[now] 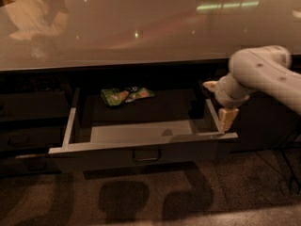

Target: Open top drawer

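The floor (56, 206) lies nearest, speckled and crossed by dark rounded shadows. Just beyond it the top drawer (94, 154) stands pulled well out from the dark cabinet, its front towards the viewer with a small loop handle (146, 155) at the centre. Inside, its pale grey bottom shows in the near part and falls into shadow farther in, where a green packet (126, 95) lies left of the middle. The gripper (227, 118) hangs just outside the drawer's right wall, near the front right corner; it is wide open. The pale arm (258, 72) reaches to it from the right. Farthest, a glossy counter (141, 27) spans the top.
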Robot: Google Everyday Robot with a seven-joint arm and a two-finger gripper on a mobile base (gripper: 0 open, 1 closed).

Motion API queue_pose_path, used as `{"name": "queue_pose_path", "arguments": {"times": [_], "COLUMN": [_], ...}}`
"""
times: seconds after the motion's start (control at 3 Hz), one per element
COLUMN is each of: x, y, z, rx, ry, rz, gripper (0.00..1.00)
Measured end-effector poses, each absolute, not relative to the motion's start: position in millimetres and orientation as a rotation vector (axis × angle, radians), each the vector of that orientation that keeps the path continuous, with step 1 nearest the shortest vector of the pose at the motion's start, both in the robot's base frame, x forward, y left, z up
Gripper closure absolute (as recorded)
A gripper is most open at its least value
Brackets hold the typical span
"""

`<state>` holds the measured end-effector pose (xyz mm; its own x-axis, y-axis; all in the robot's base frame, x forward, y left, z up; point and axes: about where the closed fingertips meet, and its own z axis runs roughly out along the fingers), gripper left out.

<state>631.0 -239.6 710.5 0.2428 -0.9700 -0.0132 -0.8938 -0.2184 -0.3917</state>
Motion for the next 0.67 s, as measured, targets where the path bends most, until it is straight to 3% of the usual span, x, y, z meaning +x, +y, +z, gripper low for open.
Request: {"name": "queue_pose_path", "arguments": {"times": [0.67], "x": [609.0], "y": [-250.7], "z": [735.3], "rx": [-2.151], "ry": [1.718], "rz": [-0.43], "gripper": [0.0]}}
